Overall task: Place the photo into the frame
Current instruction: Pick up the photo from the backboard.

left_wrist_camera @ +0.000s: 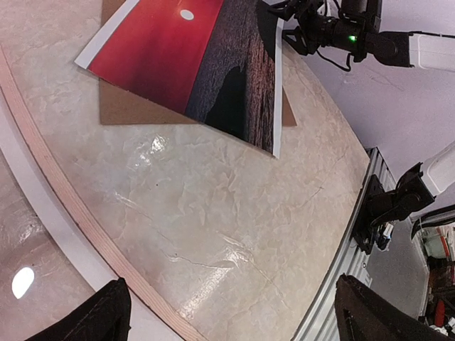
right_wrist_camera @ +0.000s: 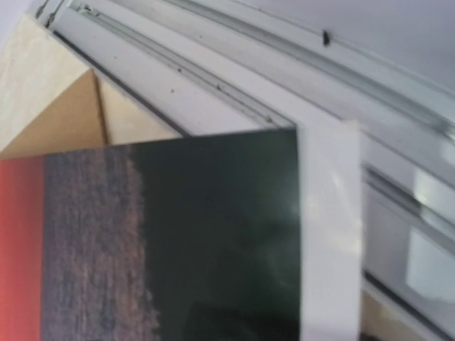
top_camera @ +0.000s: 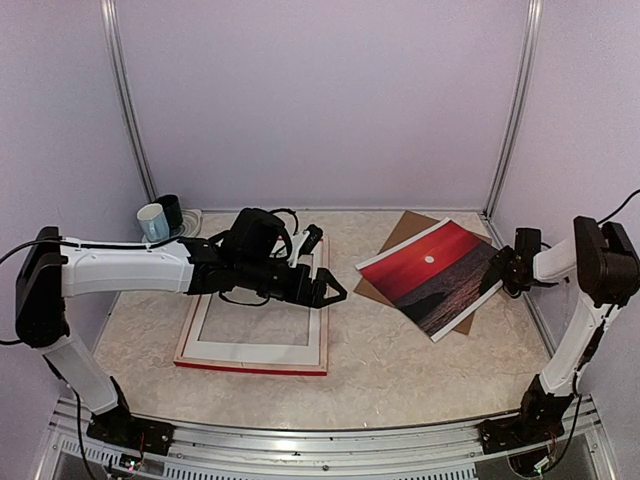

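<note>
R gripper [top_camera: 499,272] at photo [top_camera: 432,270] edge, brown board [top_camera: 408,228] beneath

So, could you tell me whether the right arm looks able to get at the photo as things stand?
Probably yes: the right claw sits at the photo's edge with nothing between them, and the left arm is away over the frame.

No legible text, apparently, anywhere.

The frame [top_camera: 250,360] lies flat on the surface [top_camera: 400,370], left of centre. To its right, further back, the photo [top_camera: 432,272] rests on a board [top_camera: 410,225]. Two mugs [top_camera: 153,222] stand at back left.
</note>
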You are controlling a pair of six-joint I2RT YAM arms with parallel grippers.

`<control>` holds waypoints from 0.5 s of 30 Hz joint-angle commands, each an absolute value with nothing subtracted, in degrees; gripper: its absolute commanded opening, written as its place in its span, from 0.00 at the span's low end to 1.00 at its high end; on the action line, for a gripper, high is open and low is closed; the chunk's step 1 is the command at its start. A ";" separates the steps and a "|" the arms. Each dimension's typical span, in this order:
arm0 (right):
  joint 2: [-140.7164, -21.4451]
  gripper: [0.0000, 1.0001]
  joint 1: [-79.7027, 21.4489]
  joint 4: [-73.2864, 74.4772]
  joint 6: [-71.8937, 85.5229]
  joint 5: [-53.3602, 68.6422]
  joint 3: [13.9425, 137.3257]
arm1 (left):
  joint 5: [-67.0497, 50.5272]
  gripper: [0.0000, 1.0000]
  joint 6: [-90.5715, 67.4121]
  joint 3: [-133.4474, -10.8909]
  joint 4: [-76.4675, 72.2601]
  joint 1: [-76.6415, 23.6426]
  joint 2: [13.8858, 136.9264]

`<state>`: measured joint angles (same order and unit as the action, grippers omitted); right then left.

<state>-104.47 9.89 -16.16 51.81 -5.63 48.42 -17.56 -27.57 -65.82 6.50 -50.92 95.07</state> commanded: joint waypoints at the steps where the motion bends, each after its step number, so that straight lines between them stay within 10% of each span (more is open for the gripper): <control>1: -105.22 0.68 10.82 -18.81 52.12 -3.17 44.89 | -16.89 0.98 -26.98 -64.51 6.42 -50.41 92.19; 15: -104.15 0.15 12.49 -32.01 51.35 4.06 38.25 | -17.84 0.98 -27.97 -63.63 5.49 -50.25 91.87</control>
